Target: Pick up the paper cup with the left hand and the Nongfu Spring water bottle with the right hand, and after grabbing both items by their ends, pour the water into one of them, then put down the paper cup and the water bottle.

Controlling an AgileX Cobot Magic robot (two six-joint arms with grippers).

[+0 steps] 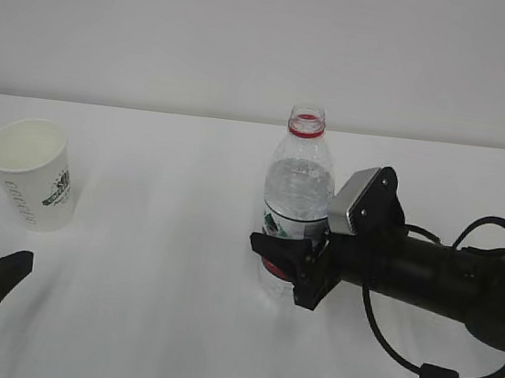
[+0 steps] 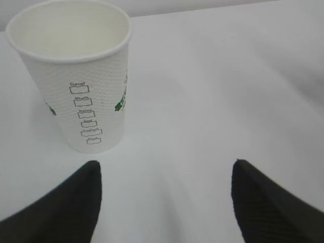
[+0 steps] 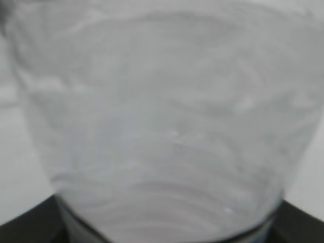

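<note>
2 right fingers (image 1: 285,265) flank bottle (image 1: 298,190); cup (image 2: 81,76) beyond left fingers (image 2: 71,202).

Paper cup (image 1: 31,175) stands left on table (image 1: 155,306); bottle (image 1: 297,194) right.

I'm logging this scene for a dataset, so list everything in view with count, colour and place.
paper cup: one, white with green logo, upright on the table's left side, empty inside.
Nongfu Spring water bottle: one, clear with red neck ring, capless, upright near the middle.
water: clear, inside the bottle.
table: one, white, under everything.
left gripper: one, black, open, short of the cup, not touching it.
right gripper: one, black, around the bottle's lower part.
</note>
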